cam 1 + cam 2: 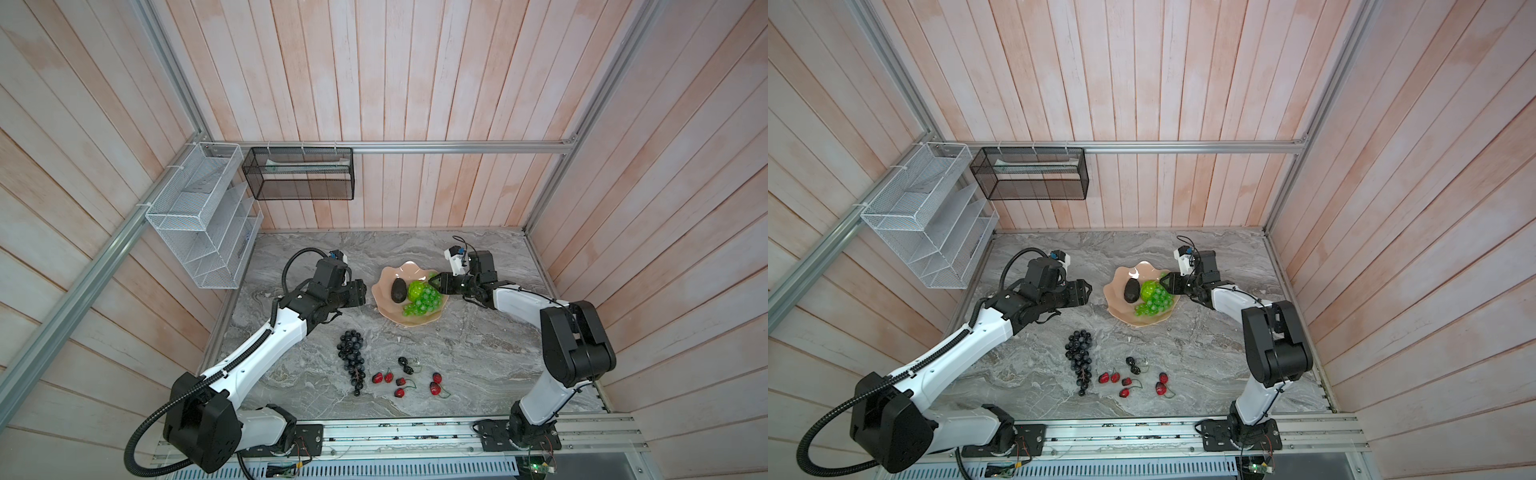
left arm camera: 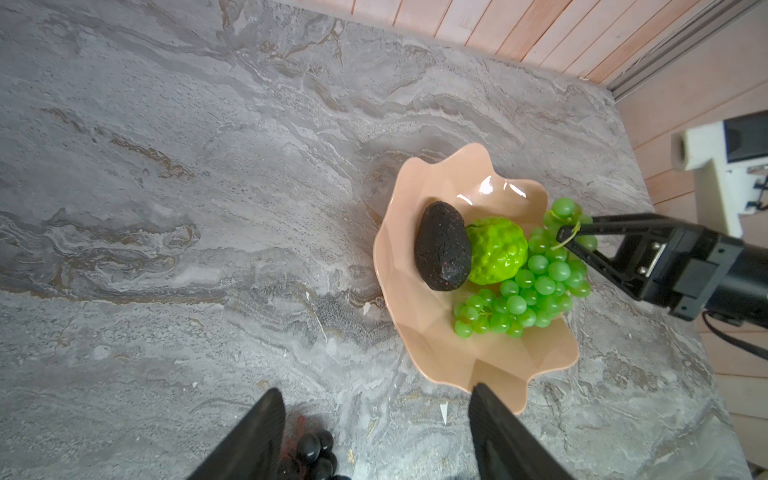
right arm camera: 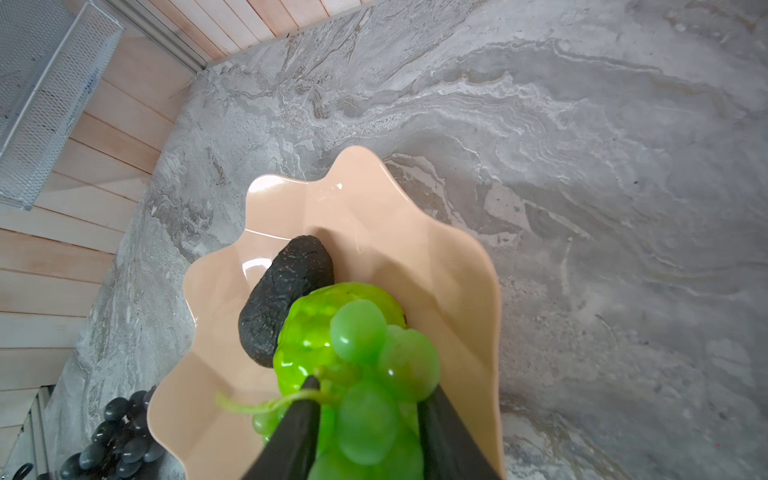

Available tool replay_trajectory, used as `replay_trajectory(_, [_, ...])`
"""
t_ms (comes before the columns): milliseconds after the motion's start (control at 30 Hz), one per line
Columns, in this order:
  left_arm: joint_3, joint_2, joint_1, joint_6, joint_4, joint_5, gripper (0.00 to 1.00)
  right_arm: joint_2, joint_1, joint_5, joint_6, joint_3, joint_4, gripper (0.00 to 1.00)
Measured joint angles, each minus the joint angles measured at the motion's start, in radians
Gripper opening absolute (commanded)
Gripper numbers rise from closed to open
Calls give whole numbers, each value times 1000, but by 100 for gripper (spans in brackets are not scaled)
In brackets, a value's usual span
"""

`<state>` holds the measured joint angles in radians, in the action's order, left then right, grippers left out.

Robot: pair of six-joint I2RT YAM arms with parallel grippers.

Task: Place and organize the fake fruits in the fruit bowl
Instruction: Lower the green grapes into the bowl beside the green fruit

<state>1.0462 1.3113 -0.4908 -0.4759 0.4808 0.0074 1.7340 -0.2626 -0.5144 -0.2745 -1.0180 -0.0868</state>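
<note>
Small red and black cherries (image 1: pixel 400 380) lie scattered on the grey marble-look tabletop (image 1: pixel 457 353) nearest the arms' mounting rail, well short of the peach-pink scalloped fruit bowl (image 1: pixel 395 276). The dark purple grape bunch (image 1: pixel 352 357) is stretched out just beside them on the left, also on the table. Farther back, the left gripper (image 2: pixel 374 392) hangs near the bowl's left side, jaws spread wide with nothing between them. The bowl sits mid-table and holds three pieces. The black bumpy avocado (image 1: pixel 399 290) is on the left, touching the bright green knobbly fruit (image 1: pixel 414 289) at the centre. The translucent green grape bunch (image 1: pixel 424 303) is draped along the right side. The right gripper (image 3: pixel 370 390) reaches in over the bowl's right rim, its fingers partway apart. The bunch's top grapes sit between them and its stem lies across one fingertip; whether they press on the grapes cannot be told. On the far walls hang a white wire rack (image 1: pixel 199 216) and a black mesh basket (image 1: pixel 301 174)
</note>
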Motion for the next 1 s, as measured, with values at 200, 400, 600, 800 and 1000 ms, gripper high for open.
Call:
replay_trajectory(200, [0,2,0,0,4,24,73,11,2,1,70,-98,108,62])
replay_trajectory(400, [9,24,0,0,21,45,73,-27,3,51,118,-114,209,56])
replay_trajectory(600, [16,54,0,-4,28,71,71,-153,13,110,124,-45,229,35])
replay_trajectory(800, [19,77,4,-12,27,94,71,-147,17,129,122,-7,212,22])
replay_trajectory(1000, [20,84,9,-15,27,97,71,-27,16,126,129,-44,213,21])
